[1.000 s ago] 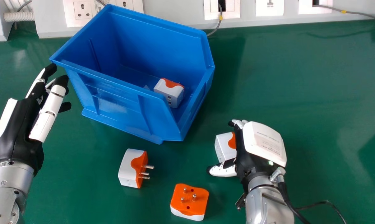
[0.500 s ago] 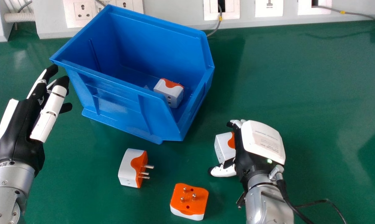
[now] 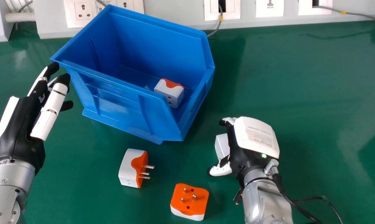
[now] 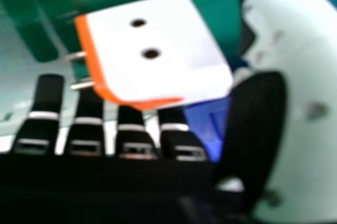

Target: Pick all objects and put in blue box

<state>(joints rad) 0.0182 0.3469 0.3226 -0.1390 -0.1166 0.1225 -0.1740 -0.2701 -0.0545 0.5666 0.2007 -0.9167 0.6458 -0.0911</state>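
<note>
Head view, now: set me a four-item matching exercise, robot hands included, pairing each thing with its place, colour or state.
Column one
1. Blue box
2. Left hand
3. Right hand
4. Tabletop

Column two
A. Right beside a partly hidden adapter
B. Green, spread out below the wall sockets
C. Has a white-and-orange adapter lying inside
D. Near the view's left edge, fingers not curled round anything

Right pairs: 1-C; 2-D; 3-A; 4-B
</note>
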